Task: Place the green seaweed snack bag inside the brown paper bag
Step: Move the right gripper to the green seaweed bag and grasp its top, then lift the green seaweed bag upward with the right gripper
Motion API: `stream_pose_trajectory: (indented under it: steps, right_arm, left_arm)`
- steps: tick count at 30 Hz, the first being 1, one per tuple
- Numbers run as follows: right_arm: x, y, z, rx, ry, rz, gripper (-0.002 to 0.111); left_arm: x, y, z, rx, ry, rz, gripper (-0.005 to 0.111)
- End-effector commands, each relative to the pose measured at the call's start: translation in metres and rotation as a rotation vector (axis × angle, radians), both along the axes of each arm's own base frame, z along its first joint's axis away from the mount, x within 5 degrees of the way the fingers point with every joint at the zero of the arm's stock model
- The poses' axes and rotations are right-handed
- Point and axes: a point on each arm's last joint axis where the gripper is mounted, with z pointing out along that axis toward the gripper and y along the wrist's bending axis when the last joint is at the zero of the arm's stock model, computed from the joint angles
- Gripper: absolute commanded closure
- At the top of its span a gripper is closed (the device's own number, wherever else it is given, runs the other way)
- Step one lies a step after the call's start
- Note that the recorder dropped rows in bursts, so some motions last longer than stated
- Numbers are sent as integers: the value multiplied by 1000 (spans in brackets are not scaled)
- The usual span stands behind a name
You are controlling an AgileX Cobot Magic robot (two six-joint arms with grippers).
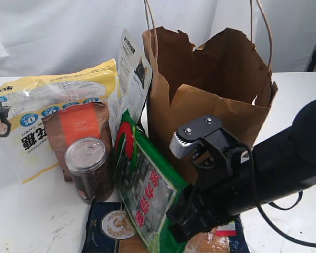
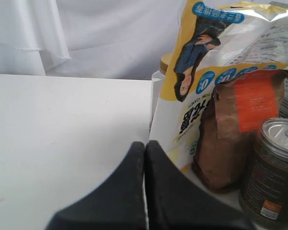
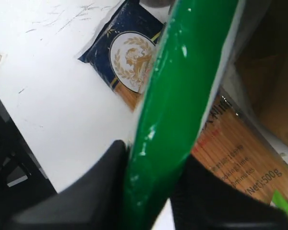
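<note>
Right end effector (image 3: 153,160) pinches the green seaweed snack bag (image 1: 147,192) by its edge, beside the brown paper bag (image 1: 216,89); glossy, limp, likely slippery. Left end effector (image 2: 145,155) closed, empty.

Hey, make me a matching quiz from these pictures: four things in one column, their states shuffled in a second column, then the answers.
Things
1. green seaweed snack bag
2. brown paper bag
3. dark blue spaghetti packet
4. left gripper

States
A. shut, holding nothing
B. lying flat on the table
C. clamped in the right gripper
D. standing upright, top open

Pairs: 1-C, 2-D, 3-B, 4-A
</note>
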Motion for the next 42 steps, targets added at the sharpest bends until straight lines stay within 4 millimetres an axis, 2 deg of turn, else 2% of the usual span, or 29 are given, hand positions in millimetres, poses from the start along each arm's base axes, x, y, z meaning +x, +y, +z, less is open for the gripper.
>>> stream_pose_trajectory:
  steps: [1,6,10,14,19,23,26,34,42]
  right_arm:
    - [-5,5,-2,-4,-12,32,108]
    - [-9,7,0,2,-11,40,108]
    - [-14,5,16,41,-55,39,108]
    - [-19,-2,42,83,-134,24,108]
    - [-26,-15,95,129,-279,-8,108]
    - [-32,-20,130,156,-354,22,108]
    - [-33,-22,146,161,-395,36,108]
    - [-33,-20,163,202,-453,57,108]
    - [-34,-14,172,295,-487,91,108]
  left_arm:
    - [0,0,1,-15,-11,-1,107]
    - [0,0,1,-15,-11,-1,107]
    - [0,0,1,-15,-11,-1,107]
    - [0,0,1,-15,-11,-1,107]
    - [0,0,1,-15,-11,-1,107]
    - [0,0,1,-15,-11,-1,107]
    - [0,0,1,-15,-11,-1,107]
    - [0,0,1,-15,-11,-1,107]
    - [0,0,1,-15,-11,-1,107]
